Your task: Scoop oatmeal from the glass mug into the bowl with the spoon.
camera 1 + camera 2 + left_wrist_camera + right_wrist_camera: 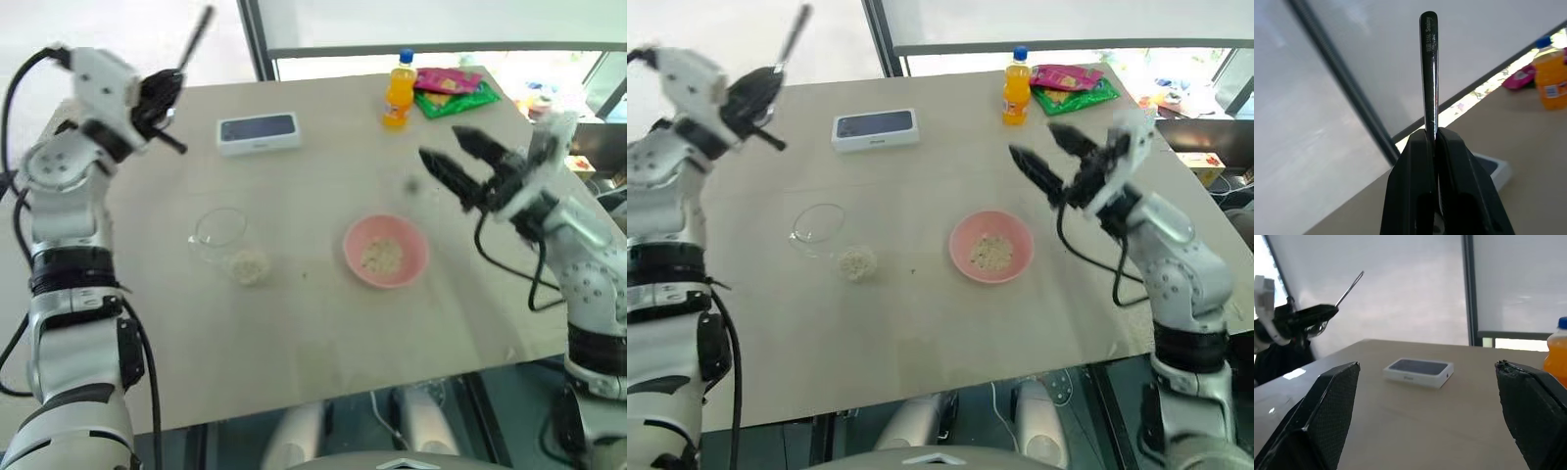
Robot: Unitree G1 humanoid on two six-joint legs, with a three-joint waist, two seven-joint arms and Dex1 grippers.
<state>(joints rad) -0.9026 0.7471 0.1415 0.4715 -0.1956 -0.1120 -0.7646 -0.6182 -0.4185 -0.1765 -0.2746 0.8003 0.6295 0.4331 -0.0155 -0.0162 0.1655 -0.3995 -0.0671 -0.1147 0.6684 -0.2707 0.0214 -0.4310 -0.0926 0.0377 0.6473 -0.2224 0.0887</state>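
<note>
Your left pincer (pixel 162 98) pinched the slim silver metal spoon (pixel 199 34), handle pointing up-and-away; the clear glass mug (pixel 223 240) lay below, nearer it. Right pincer (pixel 458 164) stood spread.

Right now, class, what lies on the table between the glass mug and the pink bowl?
Nothing: in the left eye view, bare table separates mug from bowl.
</note>
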